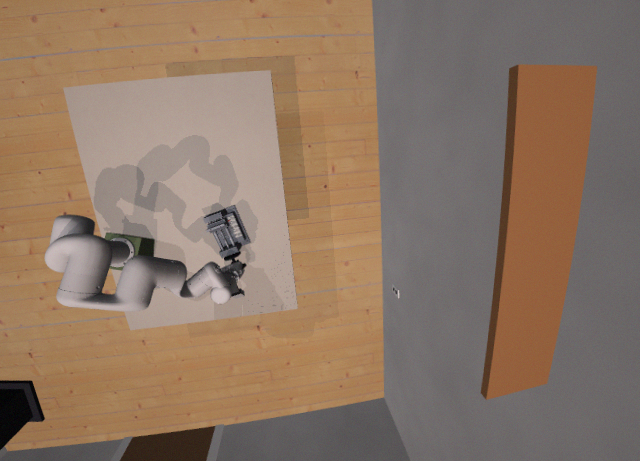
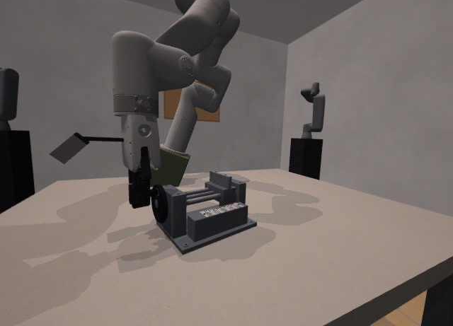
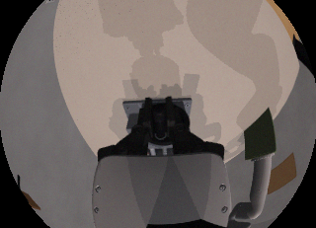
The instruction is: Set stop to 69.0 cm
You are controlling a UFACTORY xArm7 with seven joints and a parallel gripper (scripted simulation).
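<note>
A dark grey stop fixture (image 2: 207, 213) stands on the beige table, also seen from above in the overhead view (image 1: 227, 231). It has a base plate, two guide rods, a sliding stop block (image 2: 221, 185) near the far end and a scale strip (image 2: 221, 209) along its front bar. A black handwheel (image 2: 158, 204) sits on the near-left end. My gripper (image 2: 141, 194) points down beside the wheel and is shut on the handwheel's handle. In the wrist view my dark fingers cover the handle, with the fixture behind them.
The arm's green base mount (image 2: 171, 167) stands behind the fixture. A small grey robot arm on a black pedestal (image 2: 307, 147) stands at the back right. The table's right edge (image 1: 289, 249) runs far from the fixture.
</note>
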